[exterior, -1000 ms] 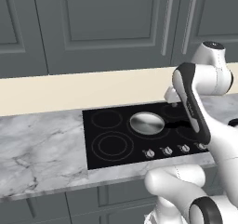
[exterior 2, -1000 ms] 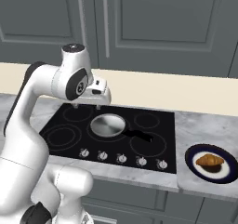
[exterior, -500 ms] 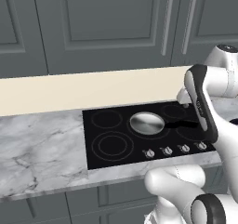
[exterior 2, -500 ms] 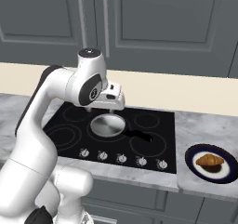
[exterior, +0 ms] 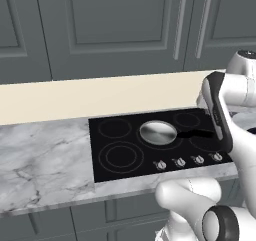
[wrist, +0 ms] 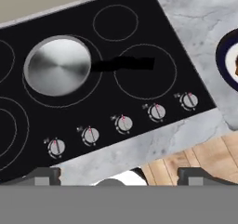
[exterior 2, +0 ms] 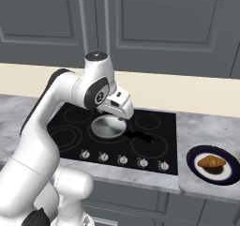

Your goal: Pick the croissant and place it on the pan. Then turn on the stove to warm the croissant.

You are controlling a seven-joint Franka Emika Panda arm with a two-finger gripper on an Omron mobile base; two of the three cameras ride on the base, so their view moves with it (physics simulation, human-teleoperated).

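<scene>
Small golden-brown croissant sits on round dark-blue plate w/ white centre, on grey marble counter right of flat black glass stove. Round shiny silver pan rests on stove's middle burner, thin black handle pointing right toward plate. Row of small silver knobs along stove's near edge. White arm's two-finger gripper hangs above stove, jaws spread wide, nothing in them; well apart from croissant. Grey cabinet doors behind, beige wall strip below them.
</scene>
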